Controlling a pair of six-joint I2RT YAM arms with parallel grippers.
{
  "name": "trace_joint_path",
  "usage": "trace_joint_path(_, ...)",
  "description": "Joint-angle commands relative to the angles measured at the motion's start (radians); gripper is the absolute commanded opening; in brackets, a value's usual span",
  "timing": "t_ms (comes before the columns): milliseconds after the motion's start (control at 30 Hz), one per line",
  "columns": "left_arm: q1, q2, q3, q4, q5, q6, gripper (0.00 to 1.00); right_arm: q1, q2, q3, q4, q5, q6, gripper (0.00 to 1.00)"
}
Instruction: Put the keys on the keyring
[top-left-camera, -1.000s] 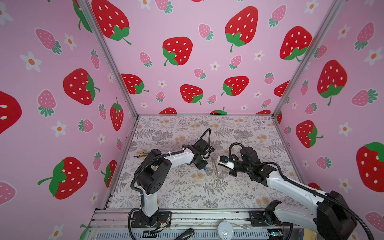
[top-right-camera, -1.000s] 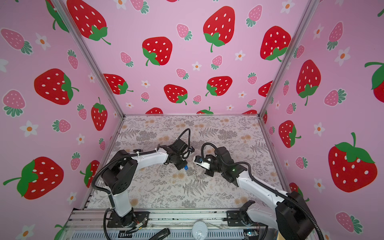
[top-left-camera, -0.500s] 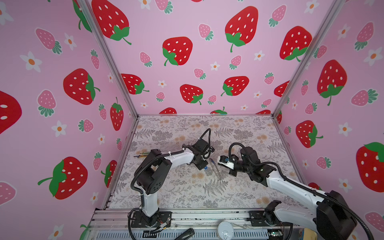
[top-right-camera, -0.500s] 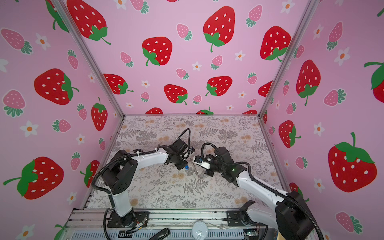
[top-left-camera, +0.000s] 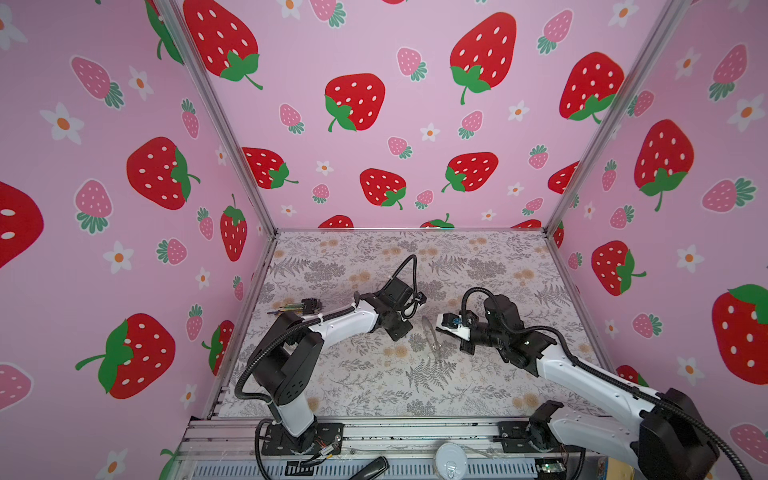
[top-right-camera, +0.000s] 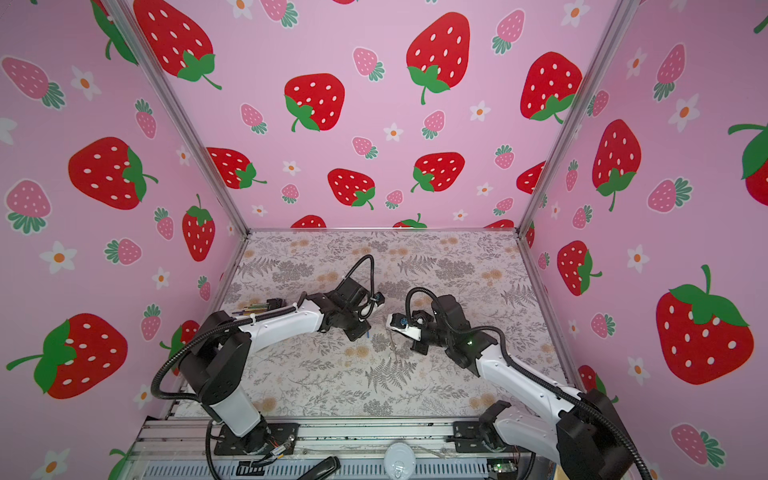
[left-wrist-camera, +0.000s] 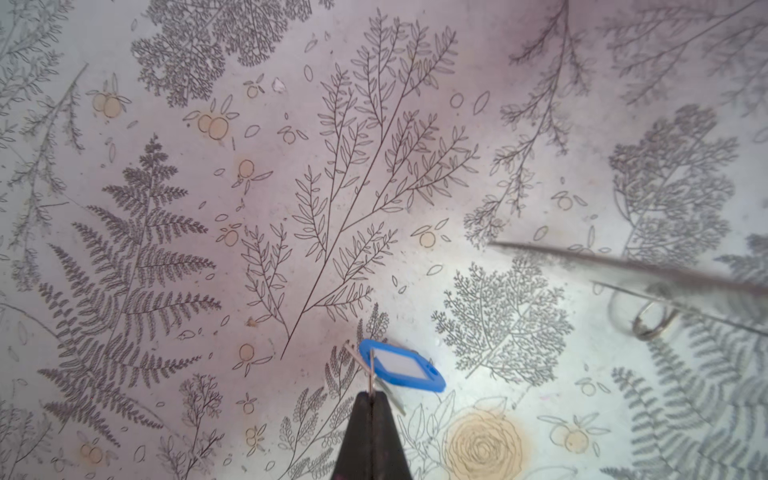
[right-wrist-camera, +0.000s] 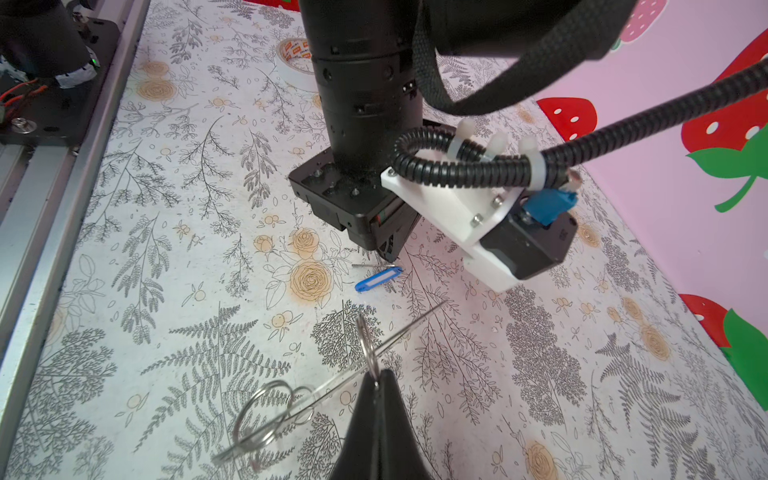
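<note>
Lifted just off the counter (left-wrist-camera: 166, 124), the blue key (left-wrist-camera: 401, 371) is pinched at its metal end by the clenched left end effector (left-wrist-camera: 372, 392). The keyring (left-wrist-camera: 623, 266) is gripped edge-on nearby by the right end effector (right-wrist-camera: 376, 380).

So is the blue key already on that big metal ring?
No, the blue key is at the left gripper, clearly apart from the keyring pinched in the right gripper.

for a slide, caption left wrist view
Jaws shut on a thin metal piece by the blue key tag, keyring nearby
</note>
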Motion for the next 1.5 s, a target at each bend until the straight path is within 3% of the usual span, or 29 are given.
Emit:
trace_joint_path(0, 0.004, -0.031, -0.026, -0.011, 0.002, 0.029, 0.00, 0.004, -0.026, 0.000, 0.027, -0.044, 0.022, 0.00)
trace_joint_path(500, 0.000, -0.283, -0.119, -0.026, 0.064, 0.110, 0.00, 0.004, -0.026, 0.030, 0.011, 0.007, 0.160, 0.00)
trace_joint_path(733, -0.022, -0.468, -0.206, 0.081, 0.153, 0.228, 0.00, 0.004, -0.041, 0.028, 0.014, -0.021, 0.127, 0.00)
trace_joint_path(867, -0.053, -0.543, -0.240, 0.125, 0.173, 0.325, 0.00, 0.004, -0.074, -0.004, 0.039, -0.049, 0.030, 0.00)
trace_joint_path(1167, -0.158, -0.559, -0.203, 0.154, 0.042, 0.460, 0.00, 0.004, -0.070, 0.008, 0.051, -0.193, -0.037, 0.00)
trace_joint_path(1467, -0.234, -0.546, -0.166, 0.180, -0.046, 0.524, 0.00, 0.004, -0.053, 0.017, 0.023, -0.242, -0.071, 0.00)
